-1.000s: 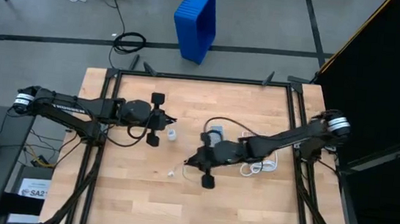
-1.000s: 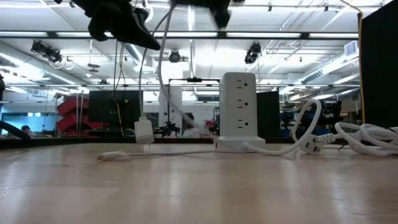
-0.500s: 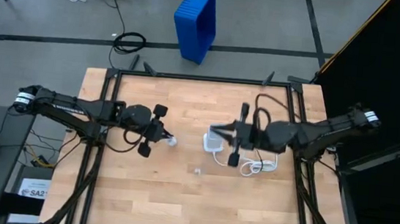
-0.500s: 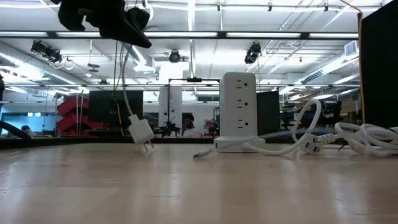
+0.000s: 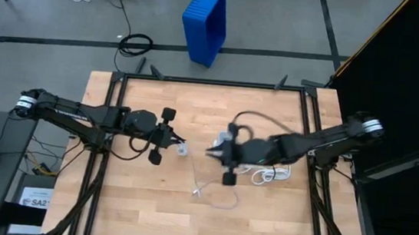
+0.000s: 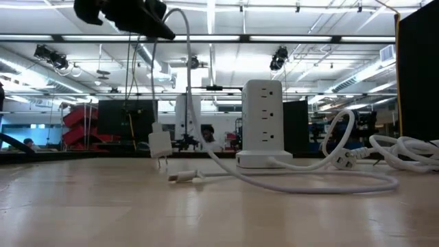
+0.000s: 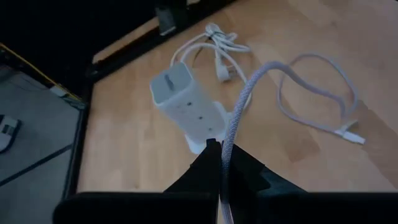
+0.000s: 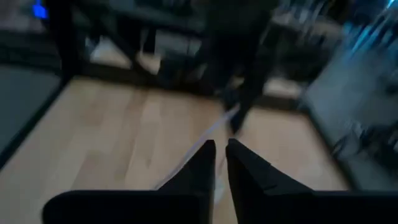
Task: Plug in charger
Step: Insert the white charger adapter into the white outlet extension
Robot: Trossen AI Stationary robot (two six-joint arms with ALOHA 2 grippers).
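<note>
Dangling low over the bench (image 6: 219,213) left of the power strip (image 6: 264,123), the charger (image 6: 159,141) looks light and swing-prone on its limp cord (image 7: 239,102), clamped tight in the left pincer (image 7: 219,150), so gripping its rigid body seems steadier; the right pincer (image 8: 221,148) hovers nearby.

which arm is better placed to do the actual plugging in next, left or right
Left. The left claw is shut on the cord, the charger hangs below it, and its wrist view faces the power tower. The right claw is near the tower without the charger.
</note>
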